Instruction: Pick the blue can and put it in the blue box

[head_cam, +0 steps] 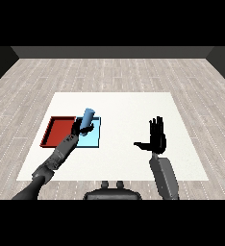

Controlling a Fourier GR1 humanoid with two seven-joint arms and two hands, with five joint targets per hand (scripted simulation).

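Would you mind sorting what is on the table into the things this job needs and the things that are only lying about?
Belongs to the job:
- blue can, tilted, held over the trays
- blue tray, where the can goes
- left robot hand, curled round the can

Just lying about:
- red tray, beside the blue tray
- right robot hand, open, holding nothing

Head-height, downward across white table [133,103]
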